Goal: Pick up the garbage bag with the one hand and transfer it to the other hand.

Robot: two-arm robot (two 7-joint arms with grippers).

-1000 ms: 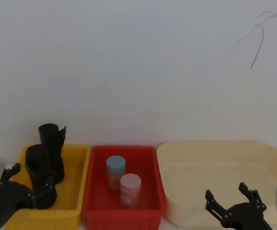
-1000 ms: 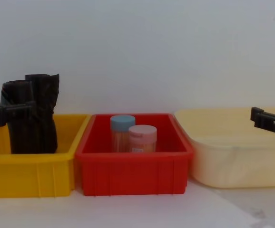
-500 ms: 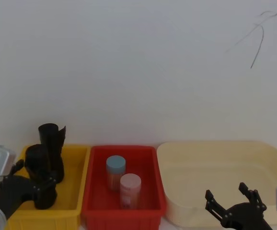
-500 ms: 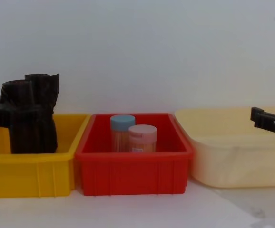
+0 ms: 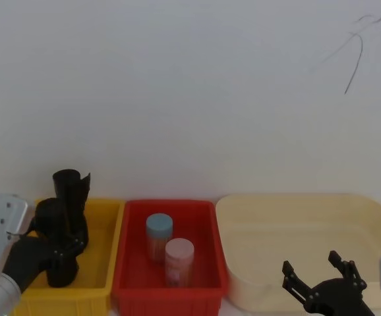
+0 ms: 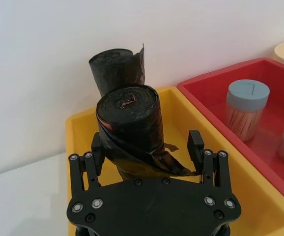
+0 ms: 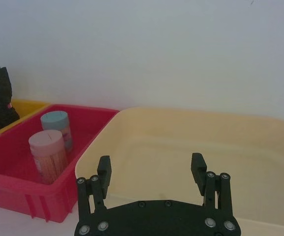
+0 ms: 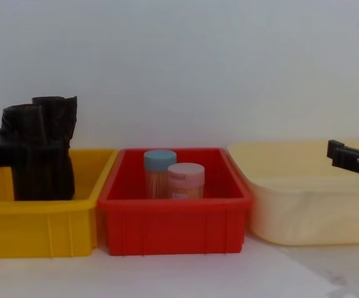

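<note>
In the head view the left gripper (image 5: 53, 249) has pushed farther forward over the last second. Its fingers now reach around the garbage bag (image 5: 53, 220), which stands upright in the yellow bin (image 5: 105, 243). The right gripper (image 5: 313, 268) has not shifted and hangs spread wide at the near edge of the cream tub (image 5: 296, 204).

The left wrist view shows the left fingers (image 6: 196, 143) wide, one on each side of the bag and not yet squeezing it. A second roll (image 6: 115, 66) with a flap stands just behind.

The right wrist view shows that gripper's fingers wide above the tub.

In the chest view the bag sits unlifted in its bin. The approach looks finished, and closing on the bag comes next.
</note>
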